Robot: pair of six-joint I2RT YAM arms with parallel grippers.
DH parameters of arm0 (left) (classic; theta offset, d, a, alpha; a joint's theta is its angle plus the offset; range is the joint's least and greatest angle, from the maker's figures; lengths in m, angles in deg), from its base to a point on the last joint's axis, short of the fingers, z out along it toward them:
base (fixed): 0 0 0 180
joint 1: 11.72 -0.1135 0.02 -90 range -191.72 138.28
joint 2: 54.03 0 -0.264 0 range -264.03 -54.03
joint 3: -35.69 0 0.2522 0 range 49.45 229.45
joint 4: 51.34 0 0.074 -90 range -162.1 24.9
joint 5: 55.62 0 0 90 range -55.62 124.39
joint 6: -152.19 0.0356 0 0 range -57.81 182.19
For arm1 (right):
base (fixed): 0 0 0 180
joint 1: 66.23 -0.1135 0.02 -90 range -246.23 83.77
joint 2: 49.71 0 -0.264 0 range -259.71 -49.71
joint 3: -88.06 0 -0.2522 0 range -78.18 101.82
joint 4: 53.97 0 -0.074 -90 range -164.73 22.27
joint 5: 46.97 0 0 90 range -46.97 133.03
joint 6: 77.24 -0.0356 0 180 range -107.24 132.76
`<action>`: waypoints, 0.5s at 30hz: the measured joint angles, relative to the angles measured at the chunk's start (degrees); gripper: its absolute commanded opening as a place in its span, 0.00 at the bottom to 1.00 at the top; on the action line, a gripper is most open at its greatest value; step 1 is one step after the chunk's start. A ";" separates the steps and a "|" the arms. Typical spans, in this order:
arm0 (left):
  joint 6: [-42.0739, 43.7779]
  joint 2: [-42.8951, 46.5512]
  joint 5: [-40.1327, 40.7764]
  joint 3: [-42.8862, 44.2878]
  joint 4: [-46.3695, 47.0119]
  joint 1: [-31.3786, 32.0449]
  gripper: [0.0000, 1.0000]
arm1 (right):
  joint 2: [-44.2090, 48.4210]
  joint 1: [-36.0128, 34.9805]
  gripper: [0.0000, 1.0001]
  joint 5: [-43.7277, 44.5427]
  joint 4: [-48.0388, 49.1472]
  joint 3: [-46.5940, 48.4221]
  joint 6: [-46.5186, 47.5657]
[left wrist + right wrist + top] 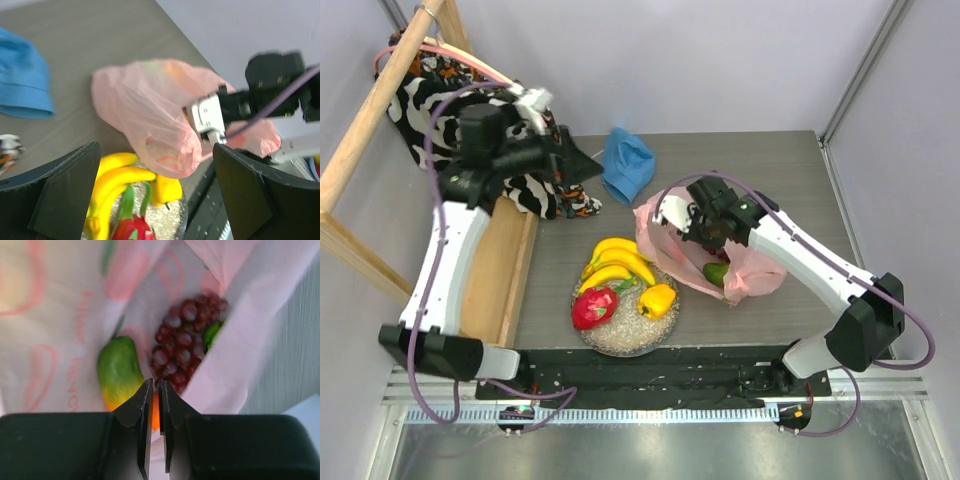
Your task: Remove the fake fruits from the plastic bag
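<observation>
The right gripper [155, 430] has its jaws drawn almost together with only a thin slit between them. Whether any film is caught there cannot be told. An orange-coloured sliver [156, 416] shows just past the tips. The gripper points into the open mouth of the pink plastic bag [60, 315]. In the right wrist view a green mango [117, 372] shading to yellow lies at 11 o'clock of the tips. Dark purple grapes [185, 340] lie at 1 o'clock, just beside the mango. A green fruit edge [214, 332] is tucked at the grapes' 3 o'clock side, too hidden to name. From above, the bag lies crumpled on the grey table [770, 170] at 3 o'clock of a speckled dish [620, 350], its near fold reaching the dish's rim. The dish holds three fruits: the yellow banana bunch [618, 262] at its 12 o'clock part, the red dragon fruit [595, 307] at 9 o'clock and the yellow pepper [658, 299] at 3 o'clock. The left gripper [155, 150] is spread wide and holds nothing. It is raised well apart from the bag, at 10 o'clock of the dish and facing the bag. Beside it at its 9 o'clock lies the black-and-white patterned fabric [430, 90], draped on a wooden frame [365, 125]. A blue cloth [627, 165] sits on the table at 12 o'clock of the dish, between the left gripper and the bag.
</observation>
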 measured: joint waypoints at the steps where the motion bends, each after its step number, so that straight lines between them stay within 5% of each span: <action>1: 0.35 -1.49 0.15 0.00 -0.31 1.99 1.00 | -0.22 0.98 0.17 0.61 0.33 0.02 -0.55; 6: 0.42 -9.18 1.70 -0.39 -1.36 11.06 1.00 | -0.42 5.60 0.18 1.99 1.60 0.04 -3.89; 15: 0.81 -13.46 -0.85 -1.31 -2.67 16.68 0.99 | -2.23 8.09 0.18 0.11 1.77 3.85 -8.79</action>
